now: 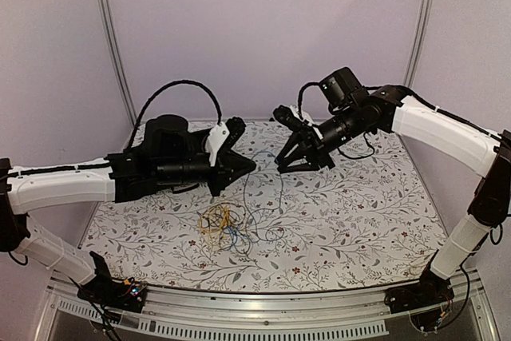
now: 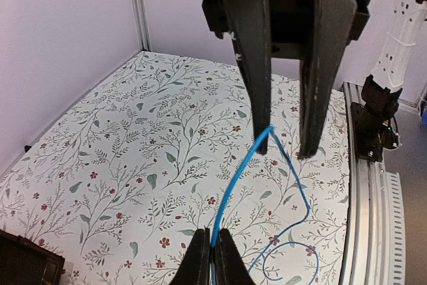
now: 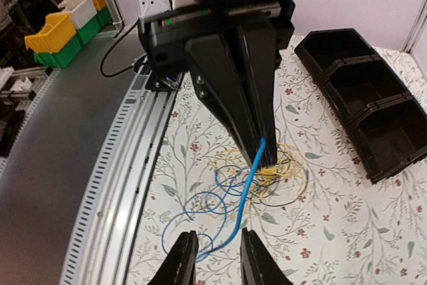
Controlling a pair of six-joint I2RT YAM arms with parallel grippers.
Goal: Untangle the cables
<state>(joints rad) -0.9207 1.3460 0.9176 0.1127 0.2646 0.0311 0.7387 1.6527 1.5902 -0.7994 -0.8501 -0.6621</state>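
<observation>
Now the left fingers (image 2: 199, 261) clench the blue cable (image 2: 228, 198) above the tangled cables (image 1: 217, 220) near the front edge of the worktop (image 1: 367, 229); the right fingers (image 3: 181, 261) stand released. Drawing that strand free likely needs slow tension.

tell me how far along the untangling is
Done: nothing yet; the yellow cable and blue cable lie overlapped in one pile. In hand: a stretch of blue is lifted, left jaws shut on it, right jaws open. Left: pulling blue clear of yellow.
</observation>
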